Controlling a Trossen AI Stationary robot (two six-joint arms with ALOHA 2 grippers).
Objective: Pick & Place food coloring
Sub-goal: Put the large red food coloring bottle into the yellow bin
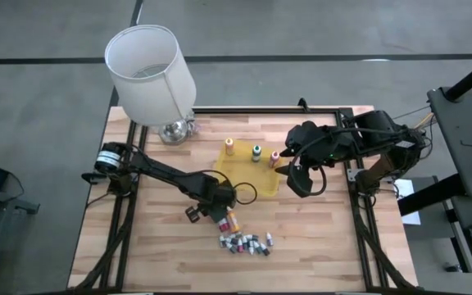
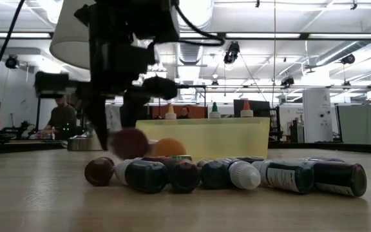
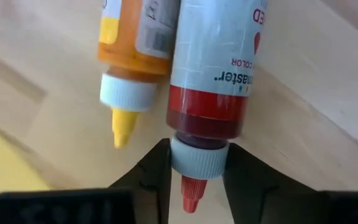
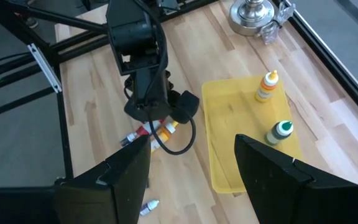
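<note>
Left gripper (image 3: 194,180) reaches down just beside the yellow tray (image 1: 252,176), fingers flanking the red bottle (image 3: 213,74), not clearly clamped. Right gripper (image 4: 191,168) hovers over the tray, fingers apart.

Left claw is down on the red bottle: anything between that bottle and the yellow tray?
Yes, the orange bottle. The left claw straddles the red bottle's cap, with the orange bottle lying alongside it. The yellow tray sits just beyond over bare wood. The right claw hovers at the tray's far edge.
</note>
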